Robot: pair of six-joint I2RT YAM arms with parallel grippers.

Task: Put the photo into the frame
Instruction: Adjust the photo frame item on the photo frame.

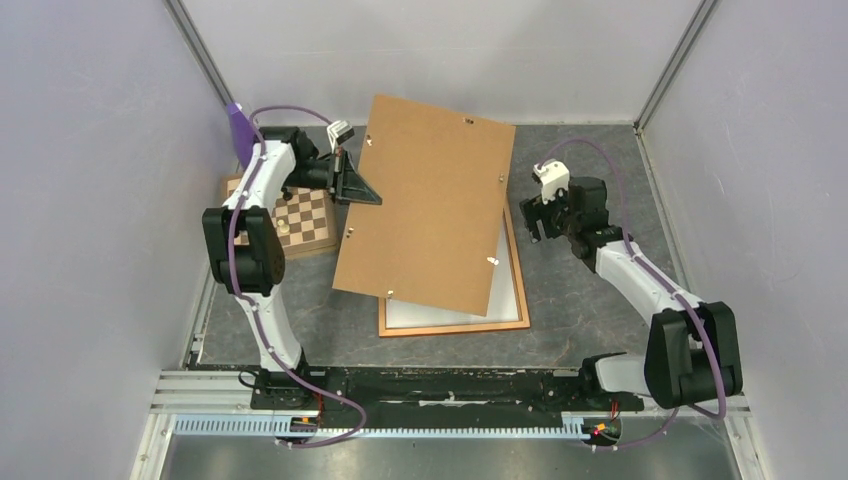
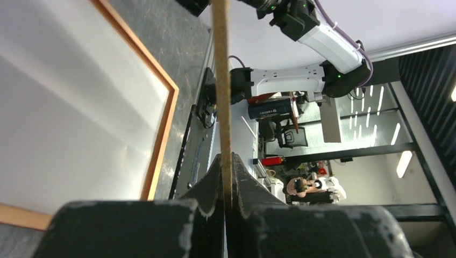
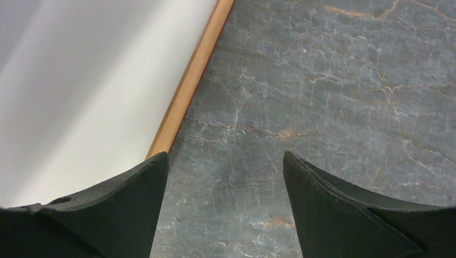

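Observation:
The frame (image 1: 455,328) of orange-brown wood lies flat on the table, with a white sheet (image 1: 508,288) inside it that looks like the photo face down. No picture side shows. A brown hardboard backing panel (image 1: 430,200) hangs tilted over most of the frame. My left gripper (image 1: 352,185) is shut on the panel's left edge. The left wrist view shows the panel edge-on (image 2: 220,80) pinched in that gripper (image 2: 227,159), above the frame rail (image 2: 161,134). My right gripper (image 1: 530,218) stands open and empty just right of the frame's right rail (image 3: 188,91), over bare table (image 3: 226,161).
A checkered chessboard (image 1: 305,220) lies at the left under the left arm, and a purple object (image 1: 240,130) stands behind it. Grey walls close in the left, right and back. The dark stone-patterned table (image 1: 590,300) shows to the right of the frame.

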